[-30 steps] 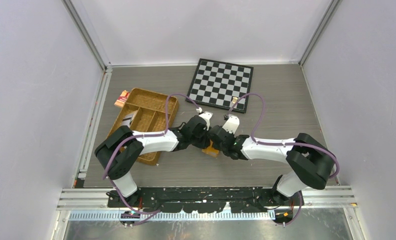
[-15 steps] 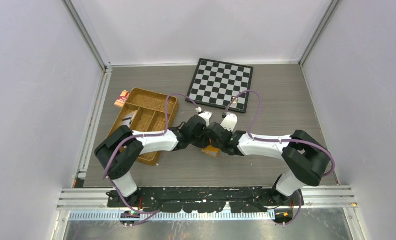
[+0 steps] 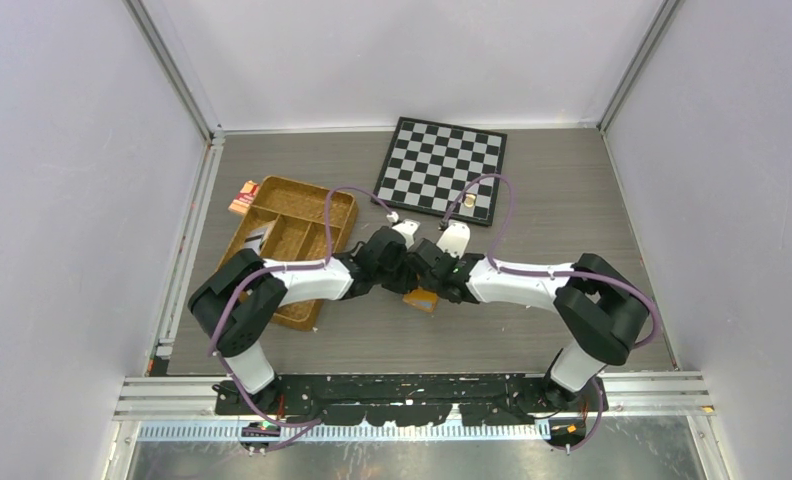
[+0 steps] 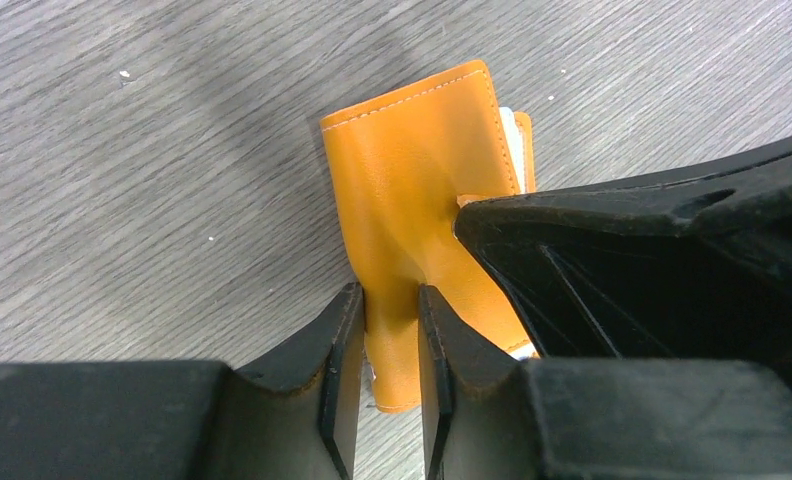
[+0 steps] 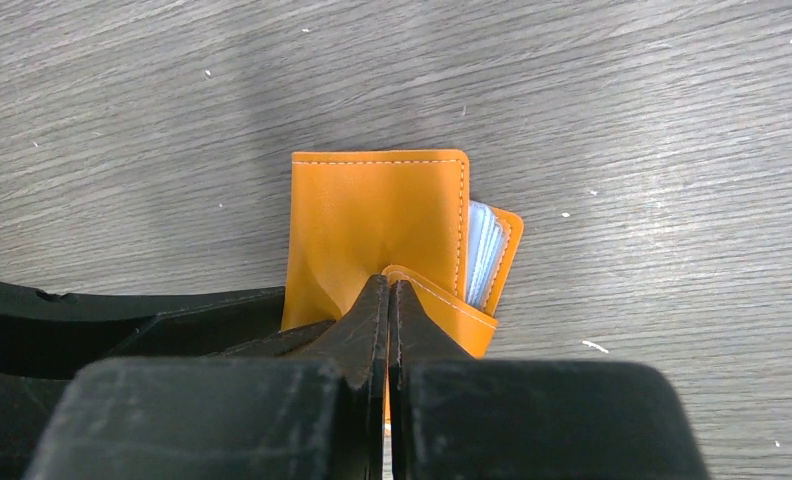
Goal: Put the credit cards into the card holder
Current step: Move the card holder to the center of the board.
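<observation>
The orange card holder [image 3: 422, 300] lies on the table between both arms. My left gripper [image 4: 389, 302] is shut on a raised fold of the card holder [image 4: 412, 170]. My right gripper [image 5: 388, 288] is shut on a flap edge of the card holder [image 5: 372, 215]. Light blue credit cards [image 5: 482, 250] show edge-on inside the holder, along its right side. A silver-grey dark-striped card [image 3: 256, 238] lies in the woven tray. From above, the left gripper [image 3: 408, 288] and the right gripper [image 3: 434, 290] meet over the holder and hide most of it.
A brown woven divided tray [image 3: 317, 205] sits left of the arms, with a small red-and-tan packet [image 3: 243, 197] at its far left corner. A chessboard [image 3: 442, 167] lies at the back, with a small piece [image 3: 469, 201] on its near edge.
The right arm has shifted a little to the left, its fingertips almost in place. The left jaws have narrowed a little on the holder. The holder stays where it was.
</observation>
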`<state>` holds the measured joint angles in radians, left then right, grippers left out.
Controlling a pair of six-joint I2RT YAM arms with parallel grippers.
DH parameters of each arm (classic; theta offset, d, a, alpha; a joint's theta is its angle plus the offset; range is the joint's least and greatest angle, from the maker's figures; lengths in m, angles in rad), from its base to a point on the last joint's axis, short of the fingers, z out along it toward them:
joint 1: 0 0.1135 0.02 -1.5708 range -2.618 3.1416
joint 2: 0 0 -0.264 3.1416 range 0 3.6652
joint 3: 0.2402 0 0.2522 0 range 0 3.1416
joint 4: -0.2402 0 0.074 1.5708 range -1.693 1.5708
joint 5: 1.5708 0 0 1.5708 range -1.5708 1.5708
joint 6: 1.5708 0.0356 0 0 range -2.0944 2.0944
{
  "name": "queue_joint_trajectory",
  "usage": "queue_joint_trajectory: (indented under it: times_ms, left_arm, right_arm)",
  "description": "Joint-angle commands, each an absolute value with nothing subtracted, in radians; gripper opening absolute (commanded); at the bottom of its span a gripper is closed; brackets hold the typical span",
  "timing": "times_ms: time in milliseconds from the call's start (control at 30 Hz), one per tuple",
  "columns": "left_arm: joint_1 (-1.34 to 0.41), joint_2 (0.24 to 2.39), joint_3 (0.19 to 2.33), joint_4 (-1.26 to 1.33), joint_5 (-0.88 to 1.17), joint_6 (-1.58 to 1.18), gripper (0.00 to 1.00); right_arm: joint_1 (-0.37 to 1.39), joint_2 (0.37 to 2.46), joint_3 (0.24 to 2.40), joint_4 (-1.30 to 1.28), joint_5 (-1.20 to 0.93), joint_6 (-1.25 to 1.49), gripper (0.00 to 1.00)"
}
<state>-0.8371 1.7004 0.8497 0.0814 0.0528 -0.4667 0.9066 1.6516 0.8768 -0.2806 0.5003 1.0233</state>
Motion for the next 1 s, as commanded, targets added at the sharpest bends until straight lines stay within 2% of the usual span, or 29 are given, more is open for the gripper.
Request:
queue_joint_trajectory:
  times_ms: [0, 333, 567, 767, 967]
  left_arm:
    - [-0.848, 1.776, 0.808, 0.076, 0.14, -0.45, 0.22]
    - [-0.803, 1.798, 0.787, 0.144, 0.234, -0.483, 0.12]
    - [-0.785, 1.799, 0.786, 0.129, 0.208, -0.504, 0.06]
    - [-0.762, 1.792, 0.768, 0.151, 0.208, -0.557, 0.01]
    - [-0.761, 1.781, 0.749, 0.205, 0.218, -0.621, 0.0]
  right_arm:
    - [0.895, 1.851, 0.819, -0.312, 0.35, 1.063, 0.0]
    - [0.904, 1.902, 0.853, -0.37, 0.332, 1.086, 0.01]
    - [0.952, 1.872, 0.827, -0.416, 0.364, 1.155, 0.0]
    - [1.037, 1.841, 0.819, -0.487, 0.466, 1.274, 0.01]
    - [1.115, 1.844, 0.835, -0.559, 0.548, 1.397, 0.01]
